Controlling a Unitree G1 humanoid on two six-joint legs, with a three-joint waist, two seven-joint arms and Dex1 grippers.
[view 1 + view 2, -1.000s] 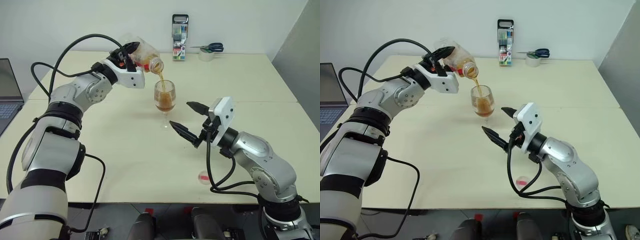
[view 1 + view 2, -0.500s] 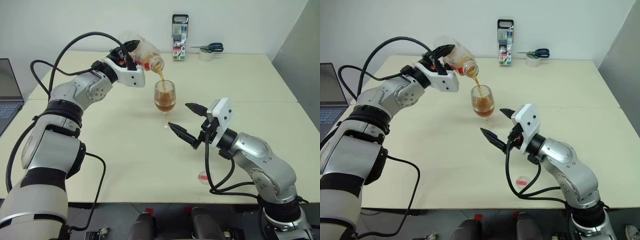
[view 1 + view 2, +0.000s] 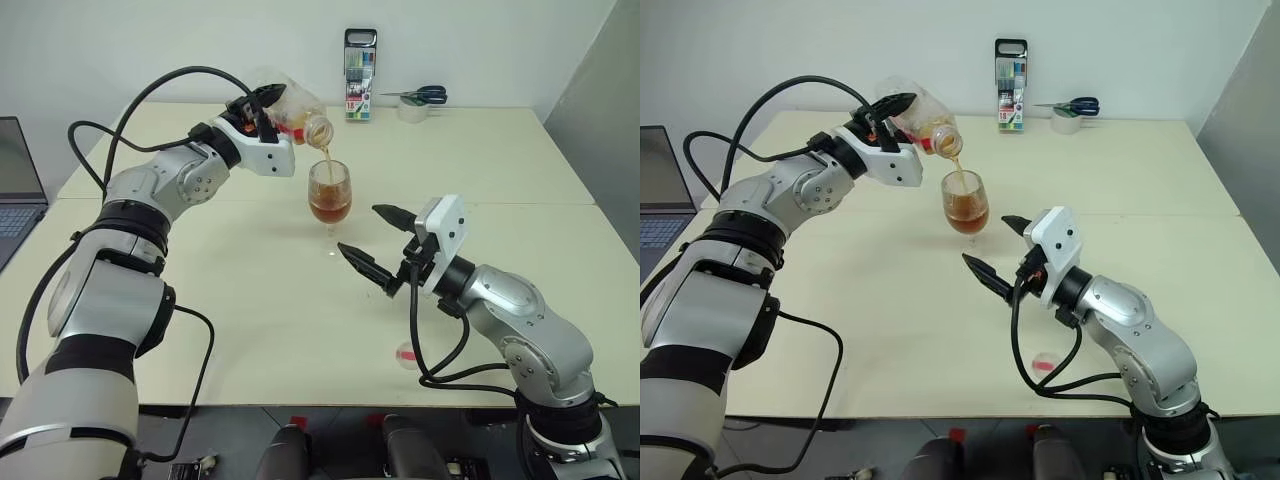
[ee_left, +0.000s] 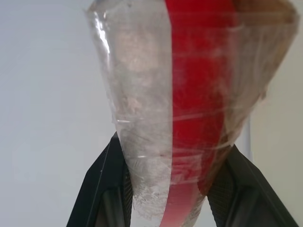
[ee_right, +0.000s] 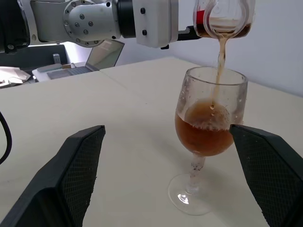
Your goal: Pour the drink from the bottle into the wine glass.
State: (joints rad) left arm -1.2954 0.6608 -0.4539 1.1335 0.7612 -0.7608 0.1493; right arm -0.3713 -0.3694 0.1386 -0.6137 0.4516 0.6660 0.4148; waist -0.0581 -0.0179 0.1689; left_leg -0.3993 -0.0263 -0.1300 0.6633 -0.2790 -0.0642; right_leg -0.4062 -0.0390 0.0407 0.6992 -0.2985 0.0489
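Jaws of the left gripper (image 3: 262, 103) are clamped on the bottle (image 3: 292, 109), and the jaws of the right gripper (image 3: 378, 243) are wide apart with nothing in them. Both are over a pale yellow counter (image 3: 500, 170) that stands against a white wall.

The clear bottle is tipped over with its mouth pointing down, just above the wine glass (image 3: 329, 200). It has a red strip on its side. A thin stream of brown drink (image 5: 218, 56) falls from the bottle's mouth into the glass. The glass stands upright near the middle of the counter, and its bowl is about half full with a little foam on top.

The right gripper is just near and right of the glass, not touching it. A pack of pens (image 3: 360, 89), scissors (image 3: 419, 95) and a roll of tape (image 3: 411, 110) sit at the far edge. A laptop (image 3: 18, 185) is at the far left. A small pink cap (image 3: 407, 353) lies on the near side, by the right arm.
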